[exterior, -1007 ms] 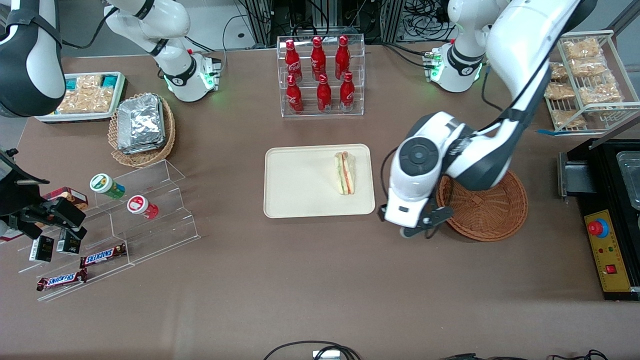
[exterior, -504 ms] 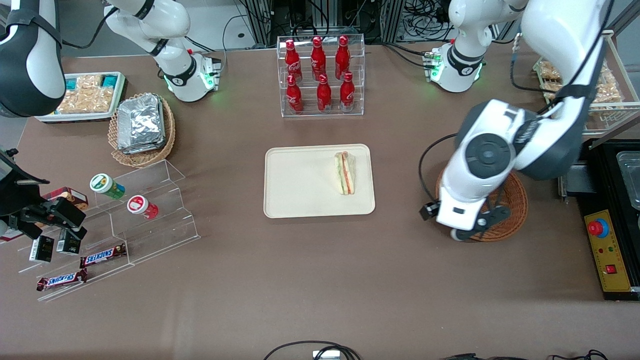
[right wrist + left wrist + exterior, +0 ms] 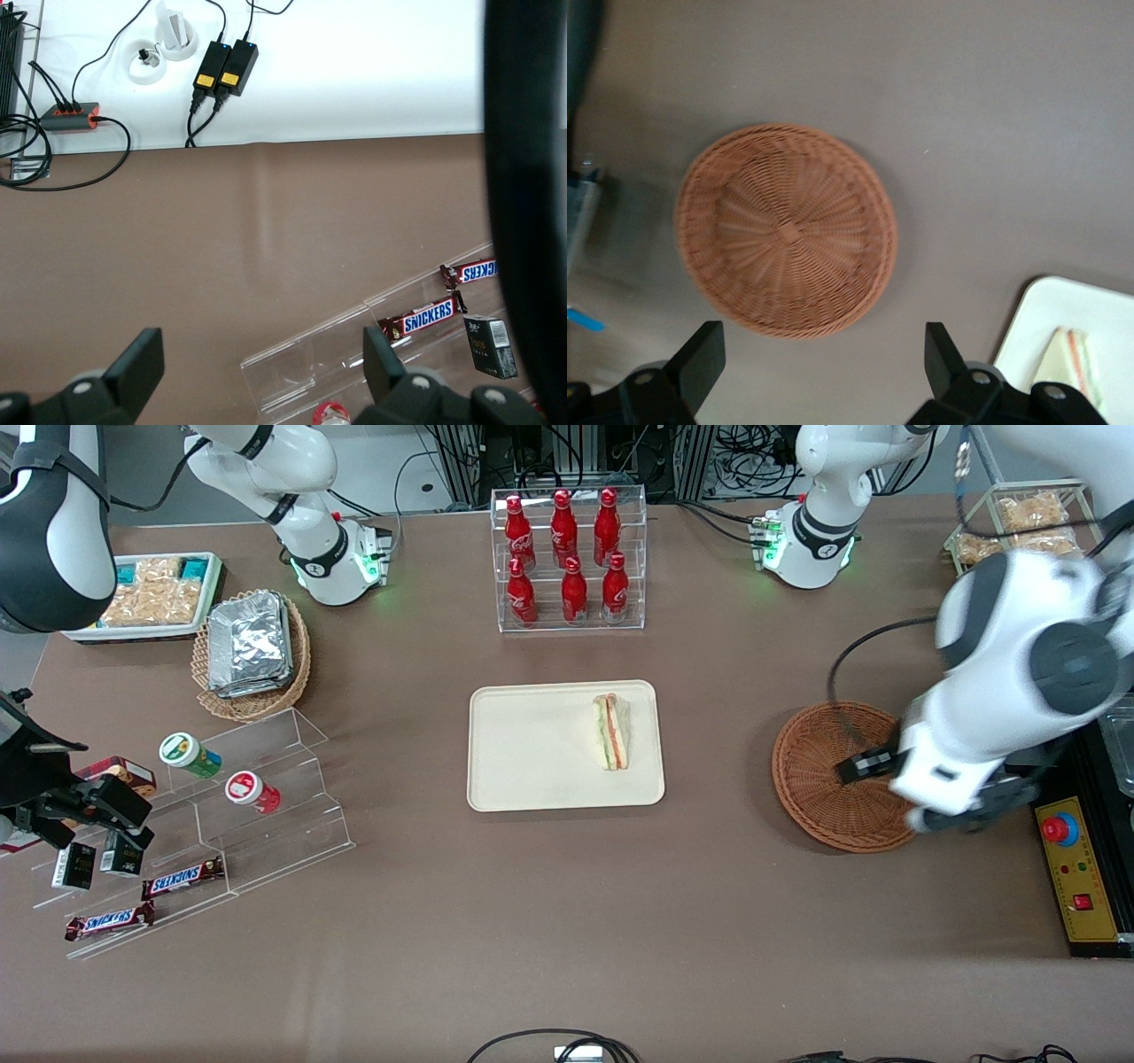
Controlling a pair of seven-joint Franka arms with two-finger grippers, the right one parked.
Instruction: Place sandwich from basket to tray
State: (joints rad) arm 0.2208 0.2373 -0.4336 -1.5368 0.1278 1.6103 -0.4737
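**Left wrist view: fingers apart and empty, sandwich lying on the tray**

Left wrist view is showing me the two fingers (image 3: pixel 700 359) spread wide with nothing between them, so the gripper (image 3: pixel 819 372) is released and is carrying no load. It is hanging above the table, with the basket (image 3: pixel 786 230) under it and a little to one side. I am seeing only bare wicker in the basket.

In the front view the gripper (image 3: pixel 952 815) is sitting over the basket's rim (image 3: pixel 802 815), at the working arm's end of the table and close to the black control box (image 3: pixel 1076 868). The sandwich (image 3: pixel 612 732) is lying flat on the tray (image 3: pixel 532 744), near the tray edge that faces the basket, and well apart from the gripper.

I am judging that the placing itself is done and that the step in hand is only to clear away. To do it well I am keeping the fingers spread, holding good height over the basket rim, and watching the control box with its red button (image 3: pixel 1056 829), because the wrist is near it. I am not going back toward the tray, so the sandwich is not disturbed.
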